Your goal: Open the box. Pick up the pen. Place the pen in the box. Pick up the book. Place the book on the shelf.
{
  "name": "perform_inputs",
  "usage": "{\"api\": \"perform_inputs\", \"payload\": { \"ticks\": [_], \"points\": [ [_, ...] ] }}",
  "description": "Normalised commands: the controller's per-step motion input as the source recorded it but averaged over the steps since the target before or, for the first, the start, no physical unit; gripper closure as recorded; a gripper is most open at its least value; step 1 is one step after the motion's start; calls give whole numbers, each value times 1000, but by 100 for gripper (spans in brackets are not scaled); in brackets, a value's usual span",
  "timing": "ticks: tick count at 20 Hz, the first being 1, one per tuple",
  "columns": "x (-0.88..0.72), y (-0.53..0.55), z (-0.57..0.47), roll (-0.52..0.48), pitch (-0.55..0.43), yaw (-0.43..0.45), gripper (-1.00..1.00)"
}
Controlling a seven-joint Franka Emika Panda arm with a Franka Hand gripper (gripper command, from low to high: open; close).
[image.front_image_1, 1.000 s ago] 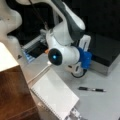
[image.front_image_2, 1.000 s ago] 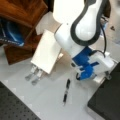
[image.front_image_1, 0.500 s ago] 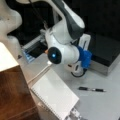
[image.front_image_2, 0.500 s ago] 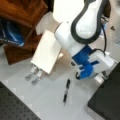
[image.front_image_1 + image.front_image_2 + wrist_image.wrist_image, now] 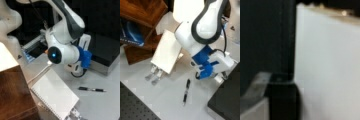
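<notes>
One pen [image 5: 186,91], one book [image 5: 53,96], one closed box [image 5: 105,53].

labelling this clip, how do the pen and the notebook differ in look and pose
The pen is slim and black with a silvery middle; the notebook is a broad white rectangle with a spiral edge. In both front views the pen lies alone on the table, while the notebook lies next to the brown shelf. Neither is held.

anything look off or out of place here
Nothing looks spilled or damaged. The pen lies loose on the table, outside the box, whose black lid is shut. The book overhangs two metal supports.
</notes>
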Motion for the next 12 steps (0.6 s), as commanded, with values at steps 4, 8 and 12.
{"api": "perform_inputs", "payload": {
  "ticks": [4,8,12],
  "points": [
    [32,478,497,-256,-36,-23,100],
    [66,657,639,-284,17,17,100],
    [121,784,644,-297,34,110,100]
  ]
}}
